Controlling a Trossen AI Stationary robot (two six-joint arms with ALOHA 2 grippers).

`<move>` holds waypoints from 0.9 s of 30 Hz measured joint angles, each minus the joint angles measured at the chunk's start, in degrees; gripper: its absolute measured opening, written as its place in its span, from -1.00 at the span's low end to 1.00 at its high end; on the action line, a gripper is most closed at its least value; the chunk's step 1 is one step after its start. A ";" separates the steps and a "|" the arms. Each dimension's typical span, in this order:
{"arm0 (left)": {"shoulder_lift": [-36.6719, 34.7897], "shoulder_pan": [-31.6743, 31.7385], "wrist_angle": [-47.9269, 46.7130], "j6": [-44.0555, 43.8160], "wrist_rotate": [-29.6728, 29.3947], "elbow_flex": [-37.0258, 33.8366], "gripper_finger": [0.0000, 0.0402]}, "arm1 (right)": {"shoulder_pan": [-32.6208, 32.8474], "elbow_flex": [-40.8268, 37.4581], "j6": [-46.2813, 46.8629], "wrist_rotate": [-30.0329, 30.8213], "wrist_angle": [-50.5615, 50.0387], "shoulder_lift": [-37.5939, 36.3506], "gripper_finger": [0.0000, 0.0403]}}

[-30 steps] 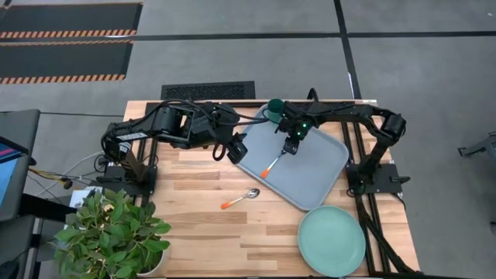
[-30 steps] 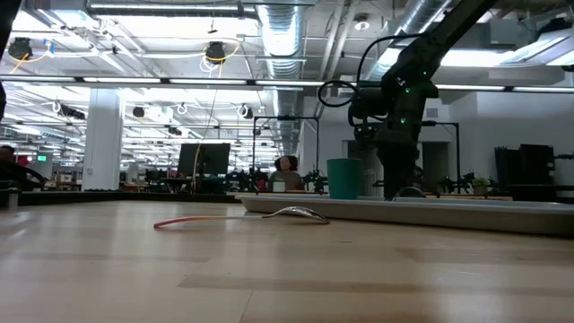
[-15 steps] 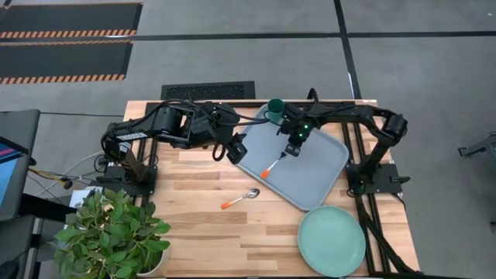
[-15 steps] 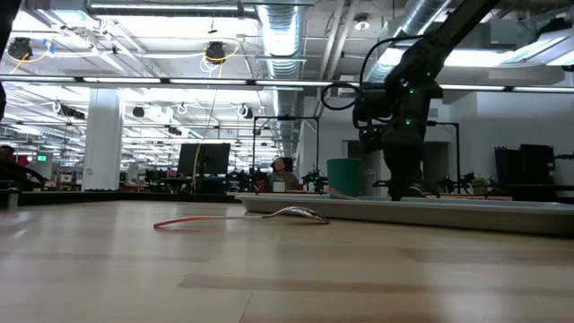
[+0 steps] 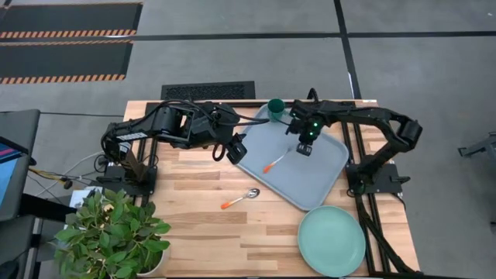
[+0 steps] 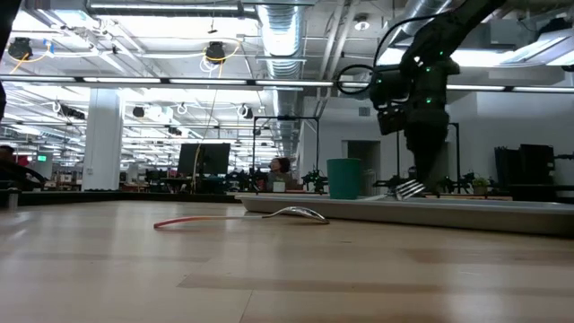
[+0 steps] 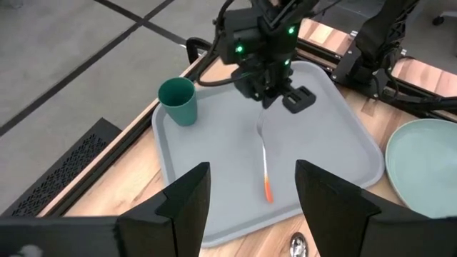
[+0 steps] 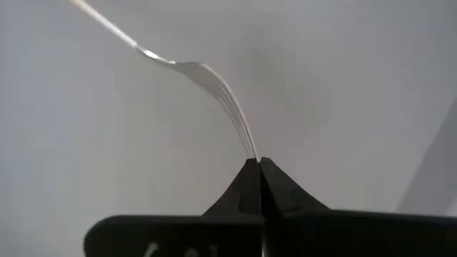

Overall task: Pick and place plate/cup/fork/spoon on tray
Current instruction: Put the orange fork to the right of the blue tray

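- A wooden table (image 5: 194, 232) stood on a grey floor, a potted plant (image 5: 112, 232) at one corner
- The tray (image 5: 318, 174) held the cup (image 5: 276, 108) in a corner, with the fork (image 5: 275, 163) over its middle
- The right gripper (image 5: 304, 149) held the fork by its tines, fingers pressed together on them
- The left gripper (image 5: 239, 149) waited beside the tray's edge, fingers apart
- The spoon (image 5: 240, 198) and plate (image 5: 332, 241) lay on the table, off the tray

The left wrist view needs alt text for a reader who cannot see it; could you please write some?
The right gripper is shut on the tined end of the orange-handled fork, holding that end up over the blue-grey tray. A dark green cup stands upright in one tray corner; the pale green plate rests on the wooden table beside the tray.
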 joint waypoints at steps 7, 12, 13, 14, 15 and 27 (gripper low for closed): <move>0.00 0.00 0.02 0.00 0.00 0.00 -0.03 | 0.11 0.00 -3.51 2.79 -8.65 -1.54 -0.99; 0.00 0.00 0.04 -0.01 0.01 0.00 -0.03 | 0.04 0.00 -5.51 3.79 -12.83 -1.58 -0.99; 0.00 0.00 0.04 -0.05 0.01 0.00 -0.03 | 0.06 0.00 -5.74 4.03 -13.28 -1.58 -0.99; 0.00 0.00 0.04 -0.12 0.02 0.00 -0.03 | 0.07 0.00 -5.96 4.51 -13.61 -1.59 -1.00; 0.00 0.00 0.04 -0.26 0.02 0.00 -0.03 | 0.09 0.00 -6.32 4.96 -13.93 -1.58 -1.00; 0.00 0.00 0.07 -0.35 0.01 0.00 -0.03 | 0.76 0.00 -11.99 9.67 -18.12 -1.58 -1.00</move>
